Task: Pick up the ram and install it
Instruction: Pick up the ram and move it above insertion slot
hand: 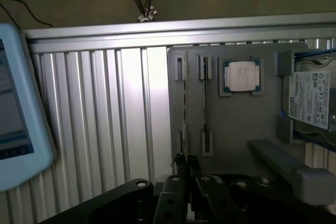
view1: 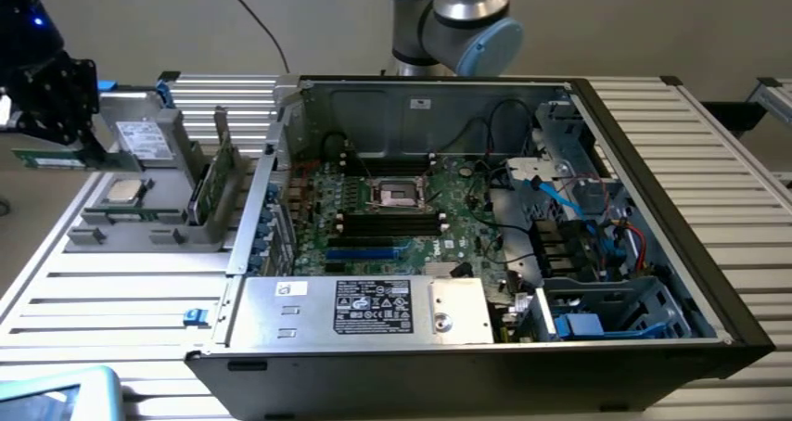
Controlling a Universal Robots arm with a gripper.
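The ram (view1: 56, 159) is a narrow green stick hanging level under my black gripper (view1: 56, 147) at the exterior view's far left, lifted clear of the grey parts holder (view1: 148, 231). The gripper is shut on its upper edge. In the wrist view the ram (hand: 185, 108) shows edge-on as a thin line running out from between the dark fingertips of the gripper (hand: 185, 162), above the holder (hand: 241, 129). The open computer case (view1: 669, 180) lies to the exterior view's right, with the black memory slots (view1: 389, 222) on its motherboard.
A second green stick (view1: 217, 189) stands upright in the holder. Beside it sit a silver processor chip (view1: 124, 192) (hand: 241, 75) and a grey drive (view1: 148, 141) (hand: 310, 98). A light blue tablet (view1: 50, 393) (hand: 16, 108) lies on the ribbed table.
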